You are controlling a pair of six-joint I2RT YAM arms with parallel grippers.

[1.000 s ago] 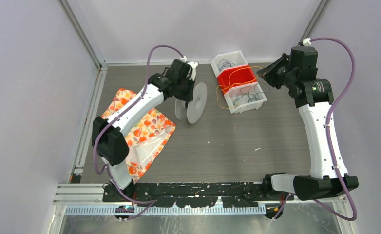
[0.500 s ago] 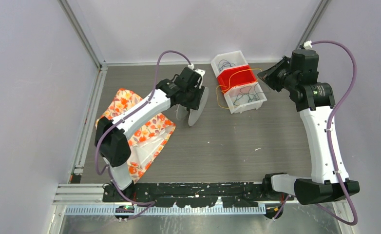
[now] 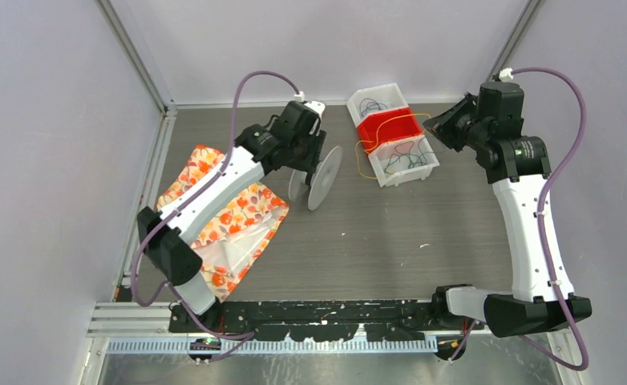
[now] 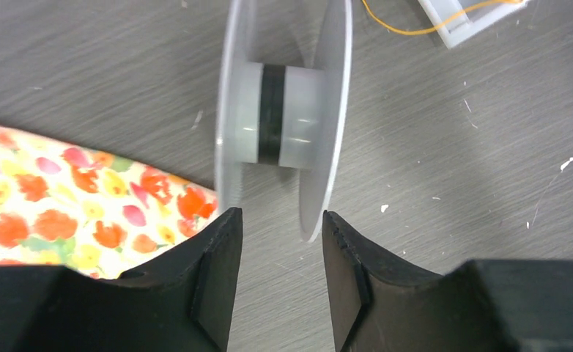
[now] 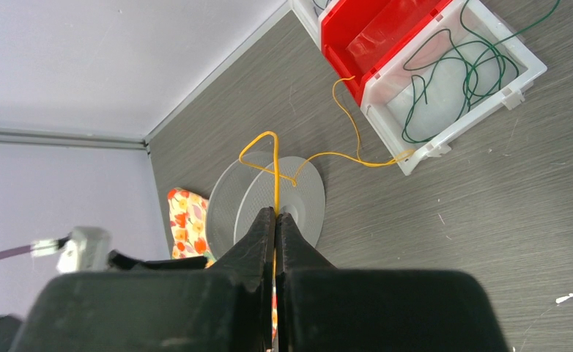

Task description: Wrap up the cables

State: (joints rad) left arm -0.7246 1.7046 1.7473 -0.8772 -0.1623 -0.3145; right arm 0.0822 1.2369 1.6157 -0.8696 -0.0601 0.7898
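A clear plastic spool (image 3: pixel 318 172) stands on its rims on the grey table; in the left wrist view (image 4: pixel 283 117) its hub carries a dark band. My left gripper (image 4: pixel 280 227) is open and empty, hovering just above the spool's rims. My right gripper (image 5: pixel 276 214) is shut on the yellow-orange cable (image 5: pixel 275 172), which loops back to the white bin (image 5: pixel 514 99). In the top view the gripper (image 3: pixel 432 122) is raised at the bin's right, and the yellow cable (image 3: pixel 390 120) crosses the red bin (image 3: pixel 388 127). Green cables (image 5: pixel 459 81) lie in the white bin.
A flowered cloth (image 3: pixel 226 212) lies left of the spool, partly under my left arm. The white and red bins (image 3: pixel 406 160) stand at the back centre. Purple walls close in the table on three sides.
My left arm swung down over the spool, then pulled back up and left; the spool stays standing. My right gripper shifted slightly right and has held still since.
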